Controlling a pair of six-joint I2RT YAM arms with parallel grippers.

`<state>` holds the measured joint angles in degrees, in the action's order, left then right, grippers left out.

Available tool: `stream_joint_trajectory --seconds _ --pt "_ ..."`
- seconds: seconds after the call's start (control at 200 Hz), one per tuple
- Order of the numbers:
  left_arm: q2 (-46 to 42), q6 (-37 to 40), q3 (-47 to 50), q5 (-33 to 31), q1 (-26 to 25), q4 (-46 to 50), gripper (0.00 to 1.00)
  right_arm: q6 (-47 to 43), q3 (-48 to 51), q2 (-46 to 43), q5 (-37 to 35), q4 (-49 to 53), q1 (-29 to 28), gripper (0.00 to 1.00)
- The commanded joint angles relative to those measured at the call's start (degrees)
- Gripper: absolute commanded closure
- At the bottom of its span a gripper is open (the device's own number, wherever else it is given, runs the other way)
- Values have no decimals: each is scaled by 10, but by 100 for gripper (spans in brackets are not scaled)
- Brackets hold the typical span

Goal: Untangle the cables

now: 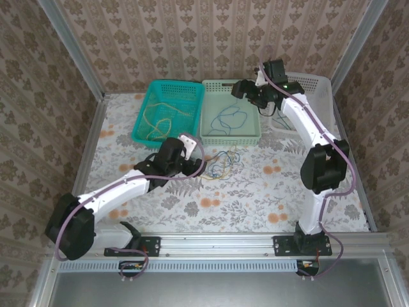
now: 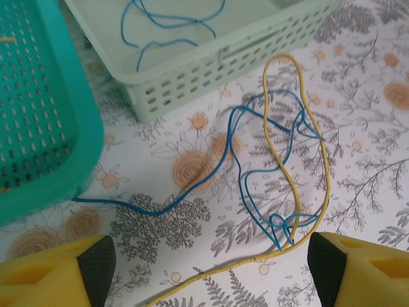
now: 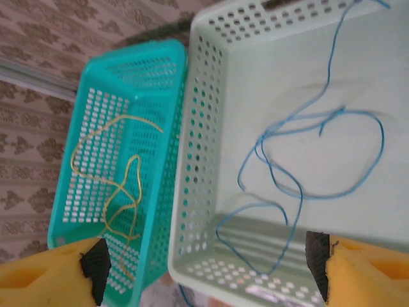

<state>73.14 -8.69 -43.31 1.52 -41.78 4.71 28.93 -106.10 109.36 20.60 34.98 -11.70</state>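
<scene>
You are picking the next strand: left gripper (image 2: 211, 265), jaws apart, hovering over cables (image 2: 282, 160) tangled mid-table; right gripper (image 3: 204, 268), apart too, over the pale green basket (image 3: 192, 192). Pinch one strand alone.

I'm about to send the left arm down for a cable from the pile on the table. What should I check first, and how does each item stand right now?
1. The left gripper is open and empty: ok.
2. The tangle lies directly ahead of that gripper: ok.
3. The yellow cable is free of the blue cable: not ok, they cross in several places.
4. That blue cable's far end is clear of the teal basket: cannot tell, it runs right up to the basket's foot.
5. The right gripper is open, empty and away over the pale green basket: ok.
</scene>
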Motion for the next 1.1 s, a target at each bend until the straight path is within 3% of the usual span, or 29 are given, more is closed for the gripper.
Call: stream_joint_trajectory --seconds 0.0,0.21,0.305,0.485,0.69,0.83,1.095 --pt "13 -13 -18 19 2 11 18 -69 49 -50 -1 44 -17 17" --pt "39 -18 -32 45 2 8 20 -93 254 -176 -16 15 -46 31" --pt "56 -25 -41 59 3 -3 23 -90 316 -205 -50 32 -65 32" --pt "106 -45 -78 124 -8 -23 29 -15 452 -256 -54 -62 -69 39" --pt "199 -71 -144 173 -32 -31 33 37 527 -250 -16 -168 -70 50" --pt "257 -106 -190 194 -28 -28 41 55 569 -268 -21 -213 -70 53" --pt "326 -121 -253 223 -29 -2 44 64 624 -321 -41 -231 -61 53"
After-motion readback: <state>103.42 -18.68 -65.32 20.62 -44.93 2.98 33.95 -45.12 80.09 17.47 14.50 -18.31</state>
